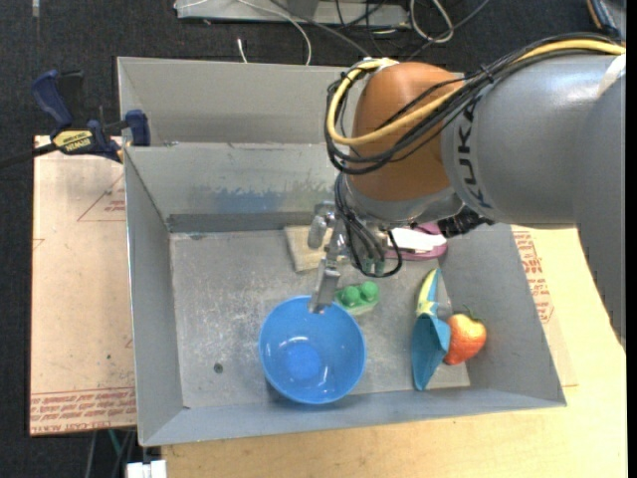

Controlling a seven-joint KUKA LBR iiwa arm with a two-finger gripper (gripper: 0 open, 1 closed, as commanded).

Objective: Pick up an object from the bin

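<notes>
Gripper (324, 292): metal tool hanging down from the arm's wrist near the middle of the bin, its tip at the far rim of a blue bowl. Whether it is spread or closed cannot be told, and nothing can be seen held in it.
Blue bowl (311, 352): round, bright blue, upright and open side up, on the bin floor near the front wall, directly under the gripper's tip.
Green toy (358, 295): small, lumpy, light green, just right of the gripper's tip and just beside the bowl's far rim.
Tan block (302, 249): flat, pale, behind the gripper near the back wall, partly hidden by the wrist.
Pink and white thing (423, 240): right of the wrist, mostly covered by the arm; its kind is unclear.
Right-hand cluster: a blue scoop-shaped piece (428, 352), a yellow and teal piece (430, 292) above it, and an orange-red toy fruit (465, 337) touching the scoop.
Bin (149, 267): grey metal with sloping walls.
Arm (398, 127): grey, with an orange cover and yellow cables, reaching in from the right.
</notes>
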